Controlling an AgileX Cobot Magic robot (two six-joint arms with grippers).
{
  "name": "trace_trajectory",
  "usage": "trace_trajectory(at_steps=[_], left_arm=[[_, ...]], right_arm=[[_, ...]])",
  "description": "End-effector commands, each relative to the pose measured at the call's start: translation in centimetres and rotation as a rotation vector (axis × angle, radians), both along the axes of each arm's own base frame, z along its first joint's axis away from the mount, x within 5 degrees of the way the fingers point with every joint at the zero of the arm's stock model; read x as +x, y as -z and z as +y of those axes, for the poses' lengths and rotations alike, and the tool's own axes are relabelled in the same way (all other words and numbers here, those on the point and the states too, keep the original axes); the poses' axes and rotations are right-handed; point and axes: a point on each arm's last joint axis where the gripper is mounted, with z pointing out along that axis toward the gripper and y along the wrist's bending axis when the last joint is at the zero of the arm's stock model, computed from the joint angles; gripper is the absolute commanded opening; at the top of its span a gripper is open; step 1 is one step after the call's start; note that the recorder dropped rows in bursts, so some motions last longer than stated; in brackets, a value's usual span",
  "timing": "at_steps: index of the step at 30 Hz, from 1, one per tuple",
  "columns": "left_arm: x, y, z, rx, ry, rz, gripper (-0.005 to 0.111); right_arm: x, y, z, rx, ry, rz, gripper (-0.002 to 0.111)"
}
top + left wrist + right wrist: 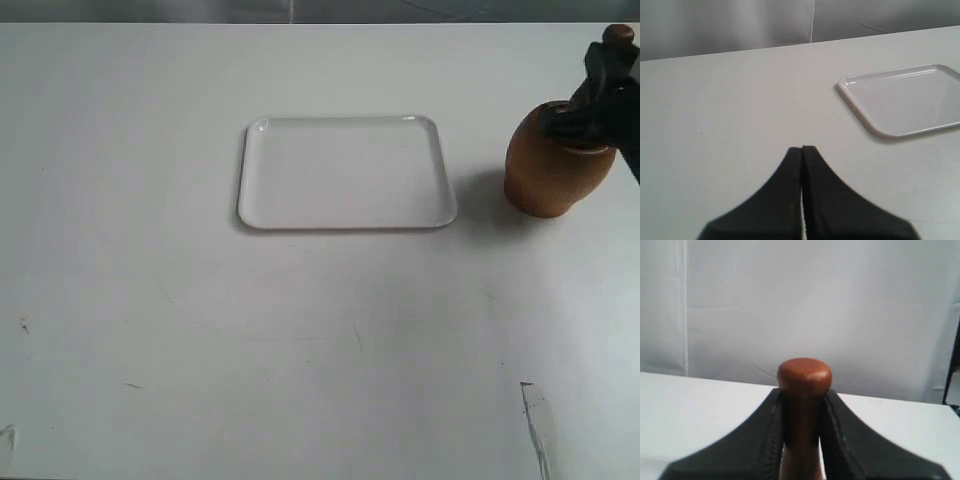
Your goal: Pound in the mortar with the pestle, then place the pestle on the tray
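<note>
The light-brown wooden mortar (552,170) stands at the table's far right, to the right of the white tray (345,172). My right gripper (600,95) is shut on the dark reddish pestle (804,390) just below its knobbed end (619,35). The pestle stands upright with its lower part hidden inside the mortar. In the right wrist view both fingers (769,430) press the pestle's shaft. My left gripper (802,150) is shut on nothing and hovers over bare table, with the tray (905,100) off to one side; it does not show in the exterior view.
The white table (300,340) carries a few small scuffs and a strip of clear tape (535,420) near the front right. A grey backdrop (815,305) hangs behind the table's far edge.
</note>
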Motion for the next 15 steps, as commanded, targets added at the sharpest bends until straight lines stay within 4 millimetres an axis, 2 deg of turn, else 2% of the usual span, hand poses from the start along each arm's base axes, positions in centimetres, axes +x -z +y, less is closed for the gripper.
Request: trace_trajectory(at_steps=[1, 5, 8, 10, 12, 15], left_arm=[[0.0, 0.0, -0.1, -0.015, 0.006, -0.004, 0.000], [0.0, 0.0, -0.1, -0.015, 0.006, -0.004, 0.000], [0.0, 0.0, -0.1, -0.015, 0.006, -0.004, 0.000], [0.0, 0.0, -0.1, -0.015, 0.006, -0.004, 0.000], [0.0, 0.0, -0.1, -0.015, 0.006, -0.004, 0.000], [0.0, 0.0, -0.1, -0.015, 0.006, -0.004, 0.000]], right_arm=[[0.9, 2.9, 0.5, -0.010, -0.033, 0.090, 0.000], [1.3, 5.8, 0.5, -0.041, -0.022, 0.187, 0.000], [1.4, 5.8, 0.5, -0.043, -0.021, 0.183, 0.000], [1.5, 4.8, 0.5, -0.034, -0.021, 0.148, 0.000], [1.5, 3.0, 0.5, -0.017, -0.022, 0.083, 0.000], [1.0, -0.7, 0.4, 0.017, -0.022, -0.047, 0.000]])
